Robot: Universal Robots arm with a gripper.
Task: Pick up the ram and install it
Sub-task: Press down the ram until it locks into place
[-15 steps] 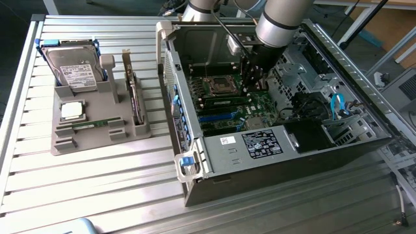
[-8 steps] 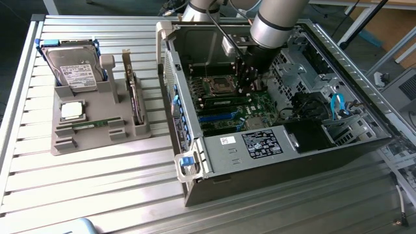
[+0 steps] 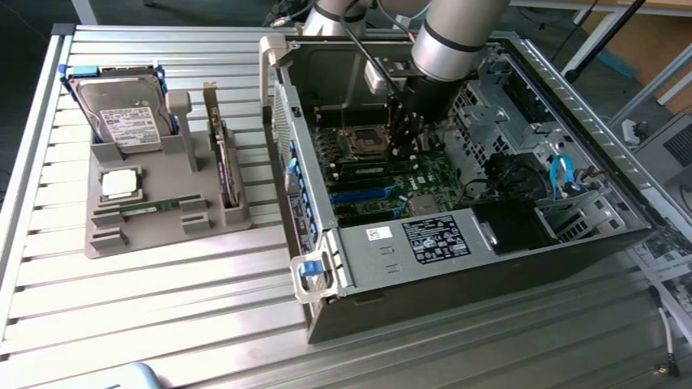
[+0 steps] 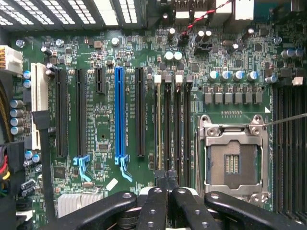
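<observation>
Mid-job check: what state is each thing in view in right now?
gripper: shut, over the memory slots
ram in slot: standing in a memory slot
ram on tray: lying in the tray
CPU socket: empty
computer case: open
hard drive: standing in tray
expansion card: on edge in tray
processor: flat in tray

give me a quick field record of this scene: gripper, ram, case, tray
gripper: gripper shut, inside the open computer case, low over the motherboard
ram: one green stick already seated on the motherboard beside the empty processor socket; another stick lying in the grey tray
held item: nothing visibly held
tray contents: hard drive, silver processor chip, upright expansion card
tray position: on the exterior view's left of the case
</observation>
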